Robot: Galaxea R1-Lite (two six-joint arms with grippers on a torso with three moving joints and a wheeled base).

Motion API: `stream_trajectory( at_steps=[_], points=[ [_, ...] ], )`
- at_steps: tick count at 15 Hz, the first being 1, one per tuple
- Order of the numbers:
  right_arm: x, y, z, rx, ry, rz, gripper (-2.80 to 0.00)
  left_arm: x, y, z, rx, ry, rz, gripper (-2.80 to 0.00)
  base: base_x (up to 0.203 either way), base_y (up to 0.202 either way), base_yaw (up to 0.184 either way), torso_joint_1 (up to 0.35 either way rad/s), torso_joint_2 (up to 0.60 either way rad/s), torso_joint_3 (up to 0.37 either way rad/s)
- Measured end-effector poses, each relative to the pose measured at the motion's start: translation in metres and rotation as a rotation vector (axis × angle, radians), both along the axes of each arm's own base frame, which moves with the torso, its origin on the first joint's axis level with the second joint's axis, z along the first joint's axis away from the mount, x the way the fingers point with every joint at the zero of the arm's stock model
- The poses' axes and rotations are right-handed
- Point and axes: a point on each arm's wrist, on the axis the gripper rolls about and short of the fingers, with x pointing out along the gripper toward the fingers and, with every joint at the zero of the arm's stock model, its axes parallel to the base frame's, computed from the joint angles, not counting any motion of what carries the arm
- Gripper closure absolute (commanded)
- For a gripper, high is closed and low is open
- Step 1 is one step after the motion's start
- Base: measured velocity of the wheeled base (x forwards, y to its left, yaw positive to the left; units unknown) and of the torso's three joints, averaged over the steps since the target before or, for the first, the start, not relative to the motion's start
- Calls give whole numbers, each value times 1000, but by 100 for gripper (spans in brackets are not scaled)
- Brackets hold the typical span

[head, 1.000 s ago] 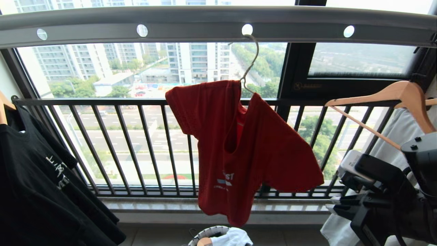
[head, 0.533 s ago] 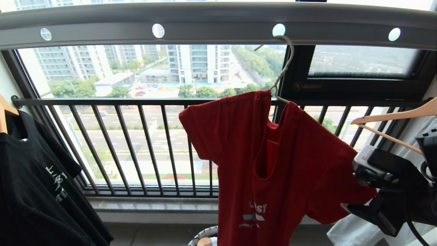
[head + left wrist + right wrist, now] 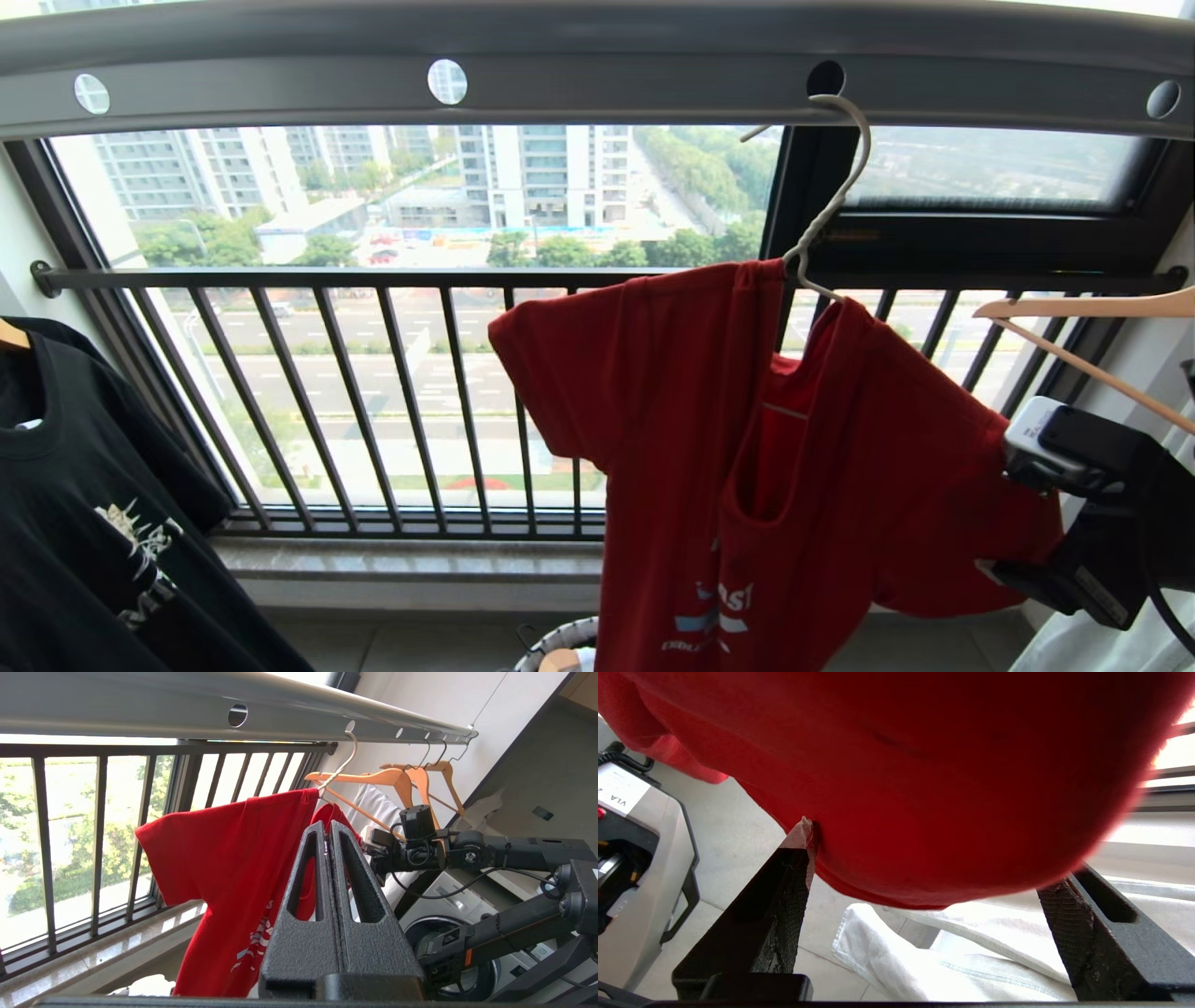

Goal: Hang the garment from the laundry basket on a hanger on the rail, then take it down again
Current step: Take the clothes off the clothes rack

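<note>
Item: garment (image 3: 747, 448), red T-shirt. Place: right of centre in the head view, draped on the hanger (image 3: 826, 201), whose hook sits in a hole of the rail (image 3: 597, 65) at upper right. It hangs long axis top to bottom, collar up, print low.

Item: right gripper (image 3: 924, 858). Place: right edge of the head view, at the shirt's lower right sleeve. You have it spread wide; in its wrist view one finger (image 3: 798, 858) touches the red cloth and the other stands off to the side, so nothing is clamped. This arm is the nearer one.

Item: left gripper (image 3: 329, 830). Closed, empty, short of the shirt.

Item: basket (image 3: 560, 644). Bottom edge, below the shirt.

Judgement: hanging looks done; for take-down you must reach up and left to the hanger neck.
</note>
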Motion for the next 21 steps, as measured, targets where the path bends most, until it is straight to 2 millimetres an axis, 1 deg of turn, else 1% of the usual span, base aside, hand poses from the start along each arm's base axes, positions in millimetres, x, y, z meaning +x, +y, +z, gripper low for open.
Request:
stream_trajectory(
  at_steps=[3, 4, 7, 10, 11, 13, 18, 21],
  points=[
    [-2, 0, 3, 22, -17, 21, -280, 0, 0, 0, -1, 0, 0, 0, 0, 0, 0, 0, 0, 0],
    [-2, 0, 5, 32, -23, 30, 0, 0, 0, 0, 0, 0, 0, 0, 0, 0, 0, 0, 0, 0],
    [-6, 3, 3, 91, -8, 127, 0, -1, 0, 0, 0, -3, 0, 0, 0, 0, 0, 0, 0, 0],
    [-8, 15, -8, 174, 65, 221, 0, -2, 0, 0, 0, -2, -1, 0, 0, 0, 0, 0, 0, 0],
    [-6, 19, -12, 218, 94, 227, 0, -2, 0, 0, 0, -3, 0, 0, 0, 0, 0, 0, 0, 0],
    [-1, 24, -12, 273, 113, 222, 0, -2, 0, 0, 0, -3, 0, 0, 0, 0, 0, 0, 0, 0],
    [-6, 24, -6, 274, 90, 224, 0, -2, 0, 0, 0, -5, 0, 0, 0, 0, 0, 0, 0, 0],
    [-10, 22, -14, 243, 114, 193, 0, -3, 0, 1, 0, -7, 0, 0, 0, 0, 0, 0, 0, 0]
  ],
)
